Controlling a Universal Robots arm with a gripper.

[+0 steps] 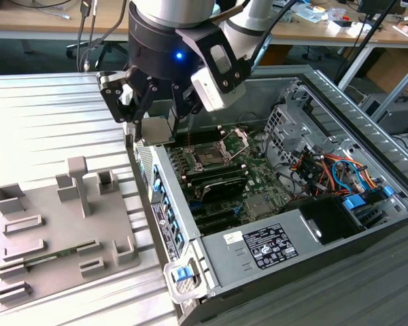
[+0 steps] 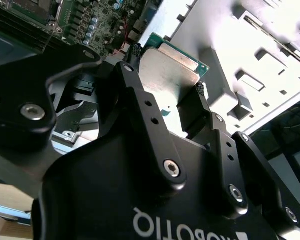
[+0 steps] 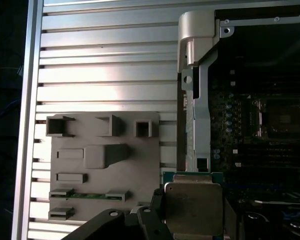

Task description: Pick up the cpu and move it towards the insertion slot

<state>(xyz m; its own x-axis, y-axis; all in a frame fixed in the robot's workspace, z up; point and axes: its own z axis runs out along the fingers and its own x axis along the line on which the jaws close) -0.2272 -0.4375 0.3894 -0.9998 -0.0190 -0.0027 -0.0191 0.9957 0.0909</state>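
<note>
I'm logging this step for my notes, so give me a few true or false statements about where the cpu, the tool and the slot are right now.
1. The tool is shut on the cpu. True.
2. The cpu sits in the insertion slot. False: it is held in the air near the case's edge, apart from the slot, whose bracket stands raised.
3. A green memory stick lies in the gray fixture. True.
4. The computer case is closed. False: its side is open and the board shows.
</note>
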